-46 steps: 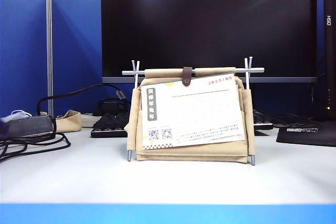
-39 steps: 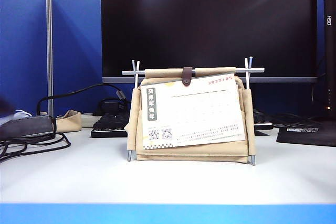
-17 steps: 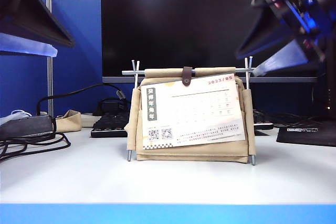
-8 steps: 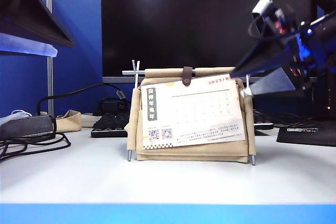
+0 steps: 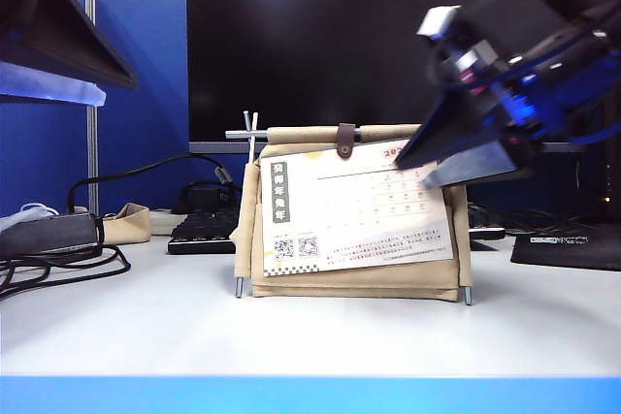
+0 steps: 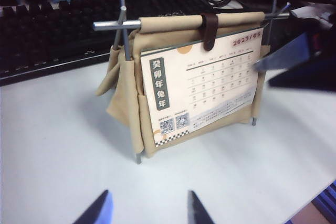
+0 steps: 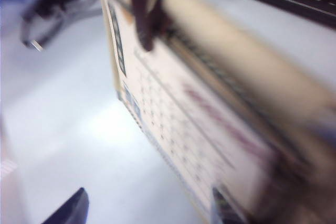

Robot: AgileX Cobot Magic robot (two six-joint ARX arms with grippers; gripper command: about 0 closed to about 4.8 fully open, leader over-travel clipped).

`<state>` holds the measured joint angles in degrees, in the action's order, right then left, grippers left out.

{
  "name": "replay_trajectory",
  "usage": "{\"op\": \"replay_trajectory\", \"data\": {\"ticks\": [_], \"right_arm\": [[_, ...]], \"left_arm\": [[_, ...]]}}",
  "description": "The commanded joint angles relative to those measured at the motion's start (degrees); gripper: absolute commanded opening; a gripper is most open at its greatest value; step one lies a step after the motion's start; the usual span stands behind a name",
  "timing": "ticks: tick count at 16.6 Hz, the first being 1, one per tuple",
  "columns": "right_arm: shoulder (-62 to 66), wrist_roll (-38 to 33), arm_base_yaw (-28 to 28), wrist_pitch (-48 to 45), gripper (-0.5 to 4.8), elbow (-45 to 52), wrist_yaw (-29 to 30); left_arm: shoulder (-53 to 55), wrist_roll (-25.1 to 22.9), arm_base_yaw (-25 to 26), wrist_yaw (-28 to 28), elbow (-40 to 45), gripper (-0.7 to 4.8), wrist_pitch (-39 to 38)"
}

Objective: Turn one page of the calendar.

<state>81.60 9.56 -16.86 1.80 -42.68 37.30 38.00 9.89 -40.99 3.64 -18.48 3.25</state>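
I see right gripper, fingers spread, hiding calendar page corner; left gripper apart, fingers parted.

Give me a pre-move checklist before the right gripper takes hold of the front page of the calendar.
1. Page still seated at the front of the calendar, slightly tilted: ok.
2. Right gripper at the page's upper right corner, fingers apart: ok.
3. Page edge actually between the right gripper's fingers: cannot tell; the right wrist view is blurred.
4. Left gripper open, holding nothing, back from the calendar: ok.
5. Brown strap buttoned over the top rod, well left of the grasp corner: ok.
6. Calendar standing square on the table: ok.
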Motion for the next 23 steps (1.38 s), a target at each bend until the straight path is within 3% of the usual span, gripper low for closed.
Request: {"op": "replay_trajectory", "data": {"ticks": [1, 9, 16, 23], "right_arm": [[-0.09, 3.65, -2.75, -0.87, 2.97, -0.39, -8.52], [-0.13, 3.93, -3.17, 1.14, 2.97, -0.39, -10.67], [-3.54, 4.00, -3.06, -0.02, 2.97, -0.39, -18.27], [-4.68, 3.48, -2.40, -1.09, 2.97, -0.37, -17.33]], "left_arm": [[0.04, -0.24, -0.02, 0.17, -0.15, 1.93, 0.63], [0.07, -0.22, -0.02, 0.17, -0.15, 1.93, -0.04], [0.07, -0.28, -0.02, 1.44, -0.15, 1.92, 0.31], [0.07, -0.44, -0.02, 1.68, -0.13, 1.93, 0.79]]}}
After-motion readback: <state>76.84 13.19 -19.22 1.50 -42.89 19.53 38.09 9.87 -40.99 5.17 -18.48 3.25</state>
